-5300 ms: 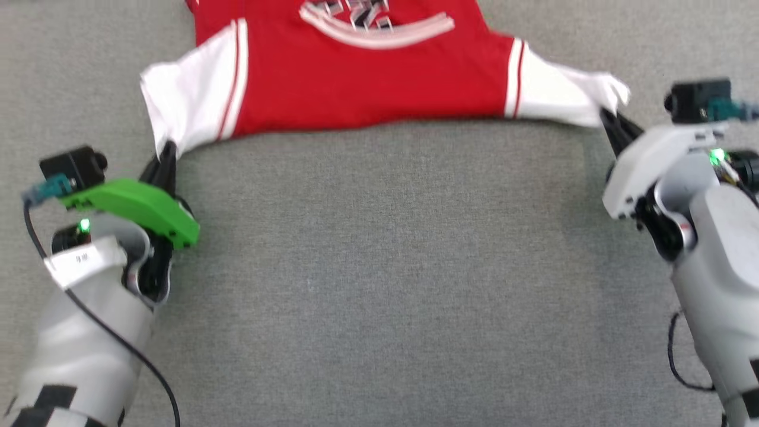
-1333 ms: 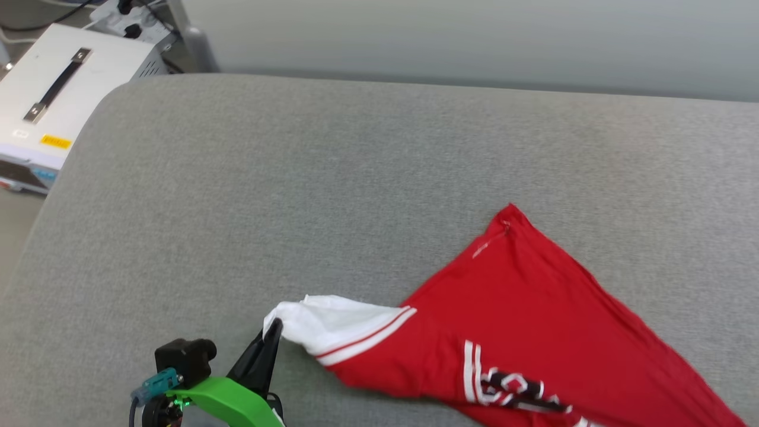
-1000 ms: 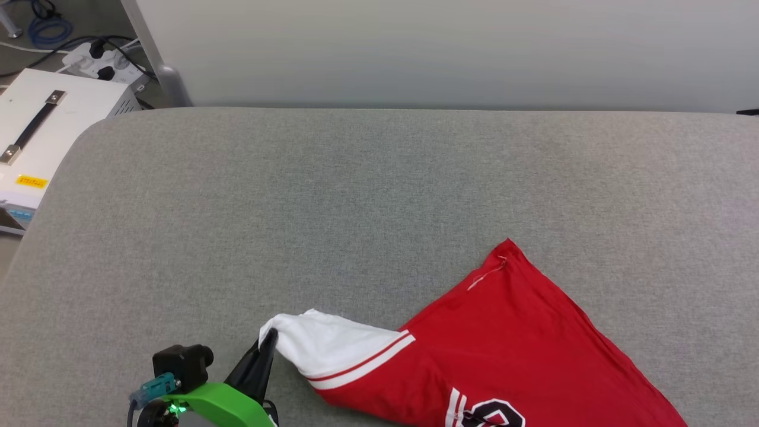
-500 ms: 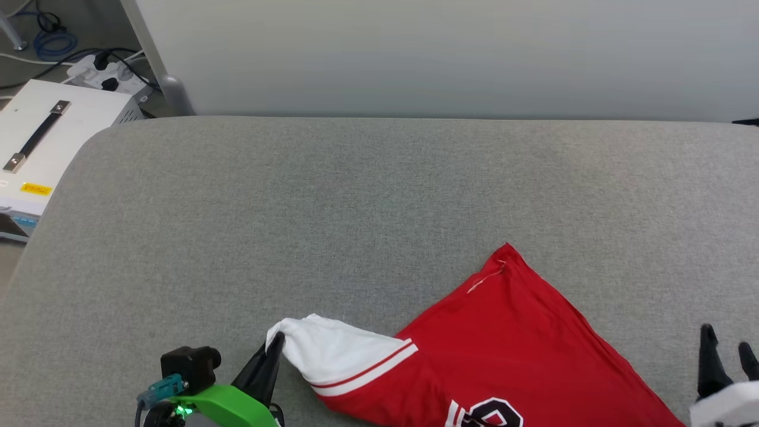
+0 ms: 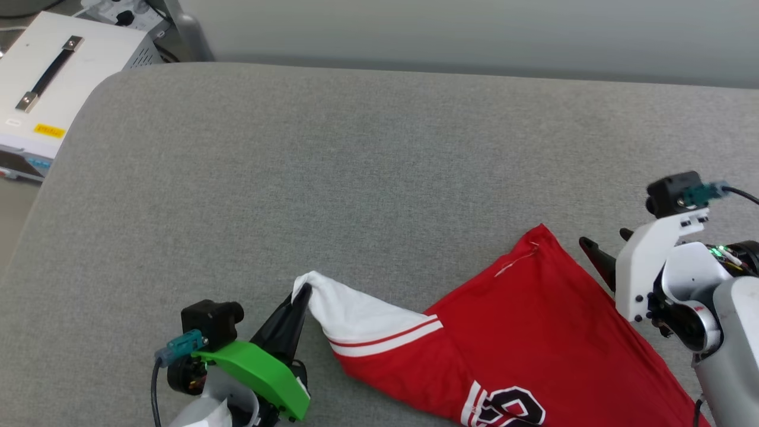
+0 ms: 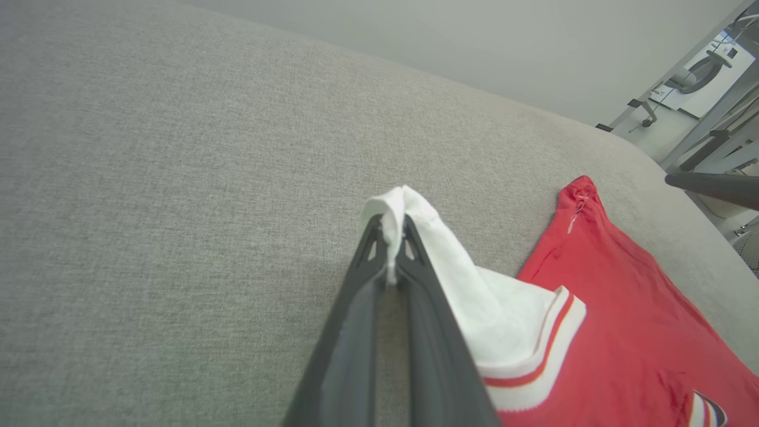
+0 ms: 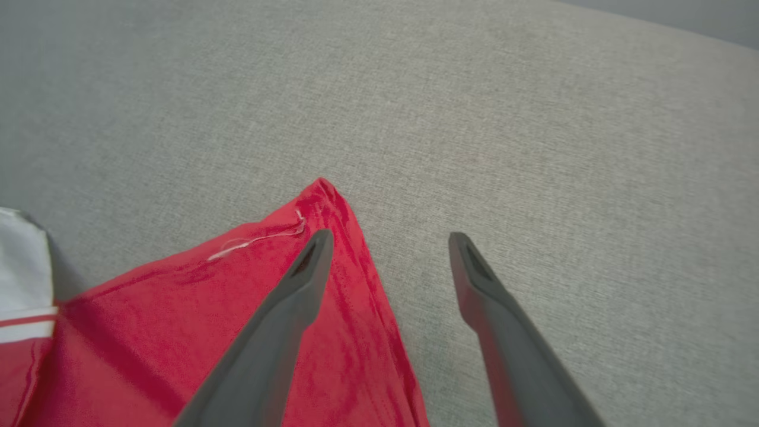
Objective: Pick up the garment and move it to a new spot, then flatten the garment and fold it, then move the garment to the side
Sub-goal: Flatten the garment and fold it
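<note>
The left end effector (image 5: 302, 292) pinches the white sleeve of the shirt (image 5: 533, 332) at nine o'clock, while the right end effector (image 5: 605, 239) stands spread at three o'clock.

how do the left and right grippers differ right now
The left gripper is shut; the right gripper is open. The left gripper pinches the garment's white sleeve tip; the right gripper holds nothing, one finger over red cloth, one over the grey surface. The left gripper's mount is green, the right gripper's white. Both have long dark fingers.
</note>
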